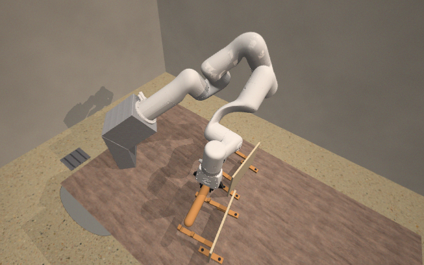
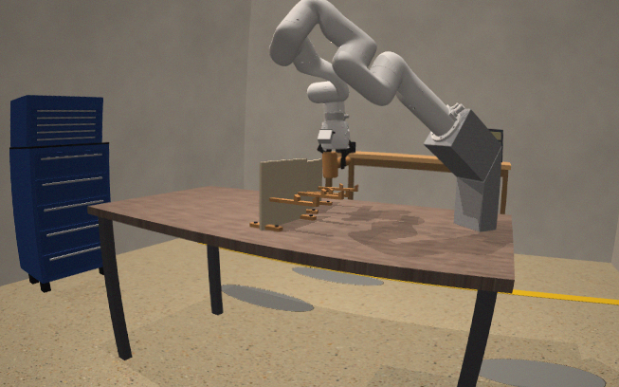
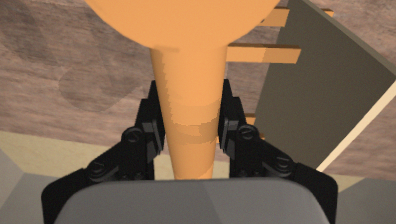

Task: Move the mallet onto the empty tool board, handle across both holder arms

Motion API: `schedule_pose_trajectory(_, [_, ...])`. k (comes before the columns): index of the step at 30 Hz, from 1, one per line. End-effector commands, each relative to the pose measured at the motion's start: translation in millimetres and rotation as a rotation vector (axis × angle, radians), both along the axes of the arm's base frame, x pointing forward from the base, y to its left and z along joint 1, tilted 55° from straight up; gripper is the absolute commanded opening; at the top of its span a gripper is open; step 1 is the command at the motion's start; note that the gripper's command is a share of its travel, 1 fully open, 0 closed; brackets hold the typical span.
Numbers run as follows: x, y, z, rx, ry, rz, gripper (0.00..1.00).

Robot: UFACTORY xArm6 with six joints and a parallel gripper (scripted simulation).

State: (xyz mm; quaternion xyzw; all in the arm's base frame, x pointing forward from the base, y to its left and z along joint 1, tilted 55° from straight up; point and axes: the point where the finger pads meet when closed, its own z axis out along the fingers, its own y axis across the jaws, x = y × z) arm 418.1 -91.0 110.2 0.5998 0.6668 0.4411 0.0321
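My gripper (image 1: 208, 189) is shut on the orange mallet's handle (image 1: 194, 206), close to the head. The mallet hangs level in the air above the holder arms (image 1: 218, 206) of the nearer tool board (image 1: 222, 223), touching nothing else. In the wrist view the black fingers clamp the handle (image 3: 189, 100) from both sides, and the round head (image 3: 182, 20) fills the top. In the exterior view the mallet (image 2: 330, 165) is clearly above the orange arms (image 2: 311, 196). The farther tool board (image 1: 245, 165) stands beside it with bare arms (image 1: 239, 154). The head is hidden under my wrist in the top view.
Both beige boards stand upright, end to end, right of my gripper; one board (image 3: 325, 95) and an arm (image 3: 265, 52) show in the wrist view. The grey arm base (image 1: 126, 133) is at the table's back left. A blue tool cabinet (image 2: 57, 185) stands off the table.
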Motion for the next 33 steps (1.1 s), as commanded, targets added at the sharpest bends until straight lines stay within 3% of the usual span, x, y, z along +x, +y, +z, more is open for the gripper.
schedule_pose_trajectory(1, [-4.2,32.0,24.2,-0.030,0.045,0.012,0.00])
schedule_pose_trajectory(17, [-29.5,116.1,79.2,-0.086,0.076,0.013,0.00])
schedule_pose_trajectory(33, [-71.4,190.2,132.0,-0.050,0.002,-0.021,0.00])
